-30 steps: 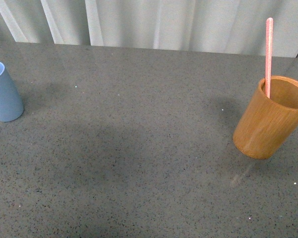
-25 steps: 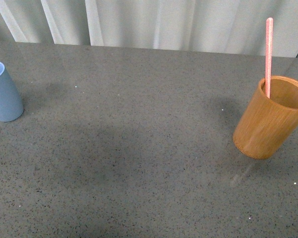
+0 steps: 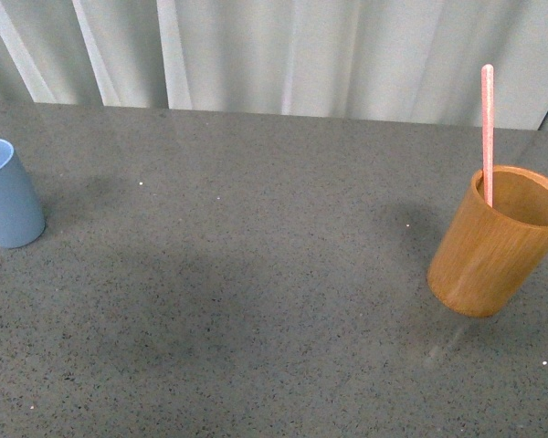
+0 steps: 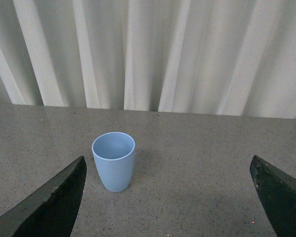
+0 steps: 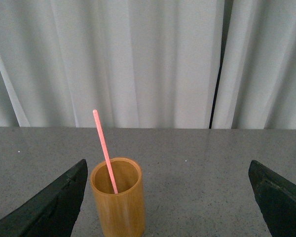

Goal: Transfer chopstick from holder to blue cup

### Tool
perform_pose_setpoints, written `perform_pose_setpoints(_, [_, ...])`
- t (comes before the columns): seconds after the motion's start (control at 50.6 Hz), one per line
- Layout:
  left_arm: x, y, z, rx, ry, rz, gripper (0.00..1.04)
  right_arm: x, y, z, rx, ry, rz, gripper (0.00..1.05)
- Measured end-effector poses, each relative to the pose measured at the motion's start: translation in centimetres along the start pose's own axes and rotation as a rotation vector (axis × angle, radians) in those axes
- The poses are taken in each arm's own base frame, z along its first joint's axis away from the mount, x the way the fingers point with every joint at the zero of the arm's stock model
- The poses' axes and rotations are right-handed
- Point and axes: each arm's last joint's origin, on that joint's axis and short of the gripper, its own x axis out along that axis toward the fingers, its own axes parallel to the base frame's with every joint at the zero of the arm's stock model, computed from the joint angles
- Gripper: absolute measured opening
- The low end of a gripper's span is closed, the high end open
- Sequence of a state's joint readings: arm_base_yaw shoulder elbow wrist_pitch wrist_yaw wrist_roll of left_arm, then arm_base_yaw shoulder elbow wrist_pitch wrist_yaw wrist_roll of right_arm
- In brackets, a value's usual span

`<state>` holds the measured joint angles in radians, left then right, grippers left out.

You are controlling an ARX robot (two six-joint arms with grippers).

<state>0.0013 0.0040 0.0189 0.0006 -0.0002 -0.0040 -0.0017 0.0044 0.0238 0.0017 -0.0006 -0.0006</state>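
A pink-red chopstick (image 3: 487, 128) stands in the orange-brown wooden holder (image 3: 498, 244) at the table's right; its upper half sticks out above the rim. The light-blue cup (image 3: 7, 194) stands upright and empty at the far left. Neither arm shows in the front view. In the left wrist view the cup (image 4: 114, 161) stands ahead of my open left gripper (image 4: 167, 197), nearer one dark finger (image 4: 54, 202). In the right wrist view the holder (image 5: 117, 200) with the chopstick (image 5: 104, 150) stands ahead of my open right gripper (image 5: 167, 197), close to one finger (image 5: 54, 205).
The grey speckled tabletop (image 3: 256, 274) stretches bare between cup and holder. A white pleated curtain (image 3: 283, 55) hangs along the table's far edge.
In the front view the whole scene has shifted down a little, showing more curtain. The cup, holder and chopstick keep their places on the table.
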Motion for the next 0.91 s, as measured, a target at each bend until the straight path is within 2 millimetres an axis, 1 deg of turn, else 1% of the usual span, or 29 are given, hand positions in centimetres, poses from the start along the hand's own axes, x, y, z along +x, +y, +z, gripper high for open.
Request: perform_pose_setpoints(0.91, [0.0, 0.0, 0.0, 0.0, 0.0, 0.0, 0.98, 0.0, 0.0, 0.0, 0.0, 0.0, 0.0, 0.95])
